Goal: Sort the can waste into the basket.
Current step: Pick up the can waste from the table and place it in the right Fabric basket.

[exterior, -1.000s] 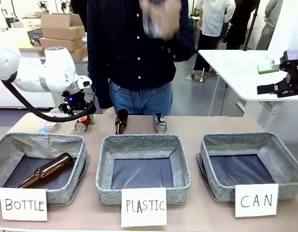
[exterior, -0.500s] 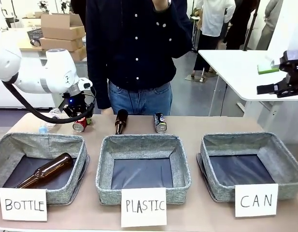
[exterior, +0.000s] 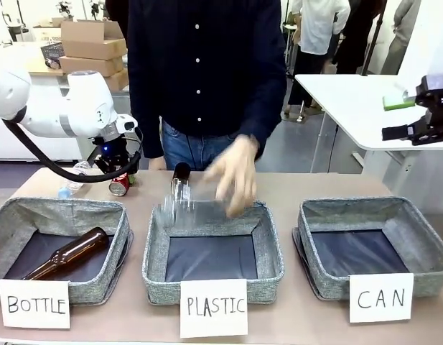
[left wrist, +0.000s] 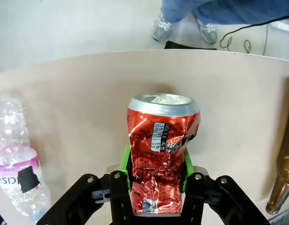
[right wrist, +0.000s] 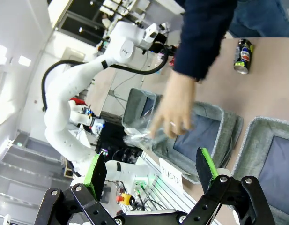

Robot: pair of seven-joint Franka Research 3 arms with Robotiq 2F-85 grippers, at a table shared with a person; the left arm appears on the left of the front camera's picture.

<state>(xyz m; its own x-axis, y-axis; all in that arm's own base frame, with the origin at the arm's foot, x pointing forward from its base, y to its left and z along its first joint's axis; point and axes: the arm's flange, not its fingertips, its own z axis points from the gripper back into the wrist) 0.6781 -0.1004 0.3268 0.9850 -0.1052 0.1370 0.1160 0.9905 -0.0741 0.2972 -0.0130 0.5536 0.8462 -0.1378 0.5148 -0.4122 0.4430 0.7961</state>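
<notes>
Pinching the crushed red can [left wrist: 160, 150] across its dented middle, the left gripper [exterior: 118, 171] presses its green pads [left wrist: 127, 161] into the can's sides at the upper left of the front view, a grip fit for carrying; whether the can is off the table [exterior: 314, 183] I cannot tell; the dark can [right wrist: 241, 56] sits on the table, upper right of the right wrist view; the right gripper [right wrist: 151, 171] hangs with jaws spread wide, holding nothing; the CAN basket [exterior: 365, 207], lower right, is empty; over the PLASTIC basket [exterior: 155, 248], centre, a person's hand [exterior: 232, 176] moves with a blurred clear plastic bottle [exterior: 182, 208]; the BOTTLE basket [exterior: 63, 207], lower left, holds one brown bottle [exterior: 67, 253] lying down.
</notes>
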